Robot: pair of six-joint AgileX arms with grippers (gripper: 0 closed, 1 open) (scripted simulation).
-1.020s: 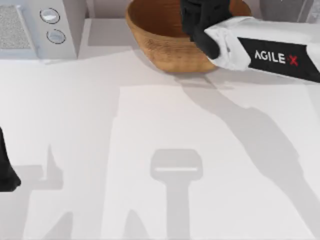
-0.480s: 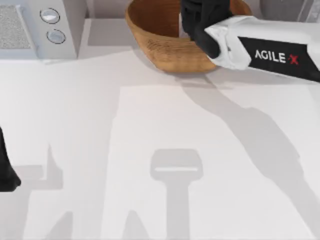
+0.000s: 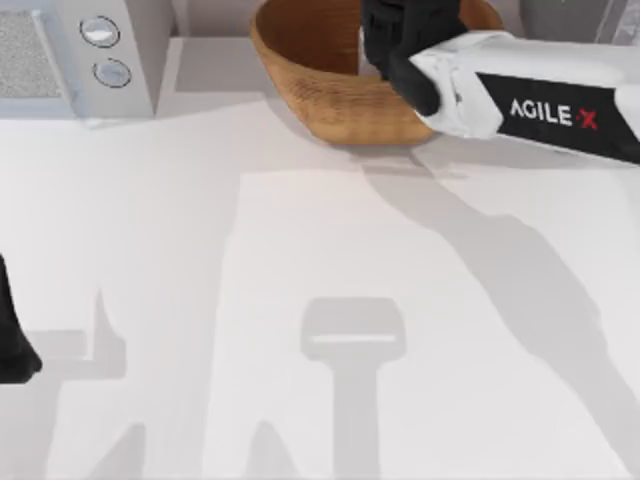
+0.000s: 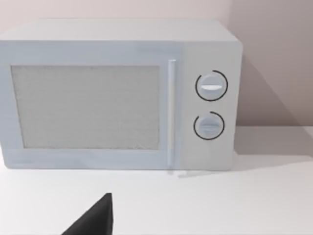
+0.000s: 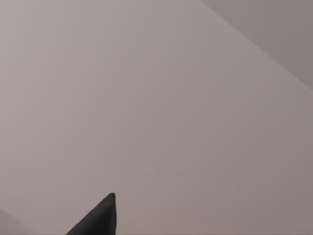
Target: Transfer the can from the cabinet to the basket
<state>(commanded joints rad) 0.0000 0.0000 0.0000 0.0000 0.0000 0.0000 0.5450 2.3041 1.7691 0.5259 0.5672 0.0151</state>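
The right arm (image 3: 540, 105) reaches from the right side across to the basket (image 3: 320, 95), which stands at the far edge of the tabletop (image 3: 300, 280), approx. in the middle. The right tool (image 3: 405, 35) is over the basket's inside, its black body covering part of the rim. If its fingers are open or closed, I cannot tell; the black wrist hides them from above, and the right wrist view gives a plain wall and one dark finger tip (image 5: 98, 218), nothing held between.

The can I cannot find; it may be under the tool, inside the basket, or held, but this is hidden. Of the cabinet, perhaps a grey corner is at the far right, too little to be sure.

The step in hand is, I judge, the placing or release over the basket, i.e. near the end of the task. The next move calls for letting the can go low inside the bowl, then lifting straight up w/o catching the wicker rim.

The left tool (image 3: 15, 345) is parked at the left edge of the tabletop; its fingers' state I also cannot tell. Its camera faces the white microwave (image 4: 122, 93) with two knobs.
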